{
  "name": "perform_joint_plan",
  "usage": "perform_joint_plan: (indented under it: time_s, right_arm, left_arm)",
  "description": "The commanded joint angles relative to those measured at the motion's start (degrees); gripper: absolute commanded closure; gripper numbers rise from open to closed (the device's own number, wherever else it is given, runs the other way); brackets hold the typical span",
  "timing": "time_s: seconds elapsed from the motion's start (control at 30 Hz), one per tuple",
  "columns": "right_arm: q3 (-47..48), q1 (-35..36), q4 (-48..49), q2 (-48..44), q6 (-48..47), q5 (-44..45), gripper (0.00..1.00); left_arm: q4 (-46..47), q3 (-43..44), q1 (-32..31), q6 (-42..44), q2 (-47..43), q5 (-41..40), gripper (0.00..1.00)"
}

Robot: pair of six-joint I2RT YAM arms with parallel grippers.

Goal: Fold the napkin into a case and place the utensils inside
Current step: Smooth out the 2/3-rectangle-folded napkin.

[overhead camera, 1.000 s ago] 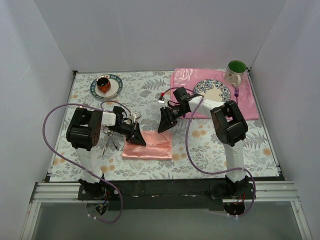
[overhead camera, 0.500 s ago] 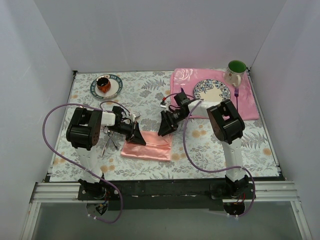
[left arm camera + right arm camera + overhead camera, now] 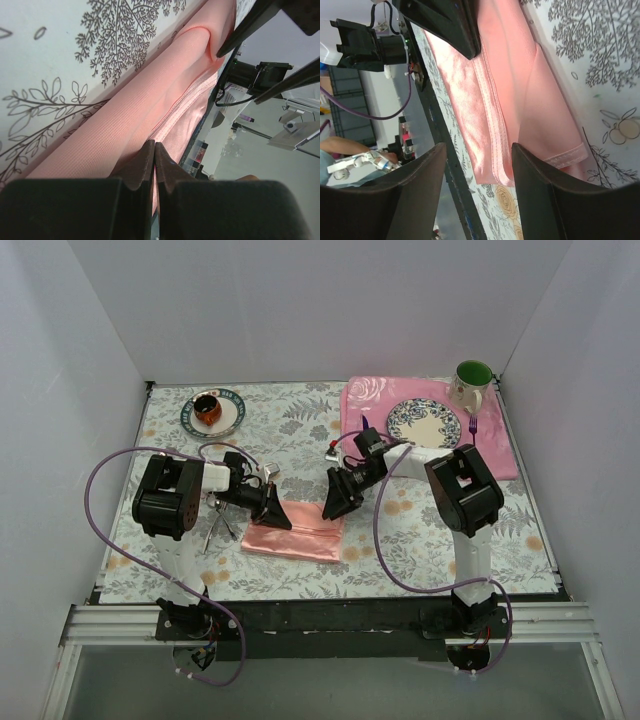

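The salmon-pink napkin (image 3: 296, 542) lies folded into a narrow oblong on the floral tablecloth, with stitched hems showing along its layers in the right wrist view (image 3: 520, 85). My left gripper (image 3: 276, 516) is shut on the napkin's middle; in the left wrist view the fingertips (image 3: 154, 146) pinch the cloth (image 3: 125, 115). My right gripper (image 3: 338, 504) is open and empty, just above the napkin's right end (image 3: 479, 150). The silver utensils (image 3: 218, 531) lie left of the napkin, partly hidden under the left arm.
A rose-patterned pink placemat (image 3: 365, 400) at the back right holds a patterned plate (image 3: 424, 421), a green mug (image 3: 472, 380) and a purple fork (image 3: 472, 426). A saucer with a cup (image 3: 212, 412) stands at the back left. Purple cables loop beside both arms.
My right gripper has shifted a little to the right and nearer. The napkin's far right part has dropped and now lies flatter. The left gripper has stayed in place.
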Motion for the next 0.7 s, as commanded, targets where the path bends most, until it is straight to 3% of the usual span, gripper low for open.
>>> perform_joint_plan:
  time_s: [0.0, 0.23, 0.47, 0.67]
  right_arm:
    - [-4.5, 0.4, 1.5, -0.1, 3.3, -1.5, 0.36]
    - [-5.1, 0.3, 1.5, 6.8, 2.8, 1.8, 0.37]
    - [7.4, -3.3, -7.6, 11.4, -4.0, 11.1, 0.37]
    - [13.9, -4.0, -13.8, 14.0, -9.3, 10.2, 0.38]
  left_arm:
    - [1.8, -0.8, 0.5, 0.9, 0.6, -4.1, 1.0]
    - [2.1, -0.9, 0.8, 0.8, -0.5, -2.8, 1.0]
    - [3.4, -0.1, 3.2, -0.6, 0.8, -1.2, 1.0]
    - [5.1, 1.6, 4.0, -1.2, -1.5, 3.2, 1.0]
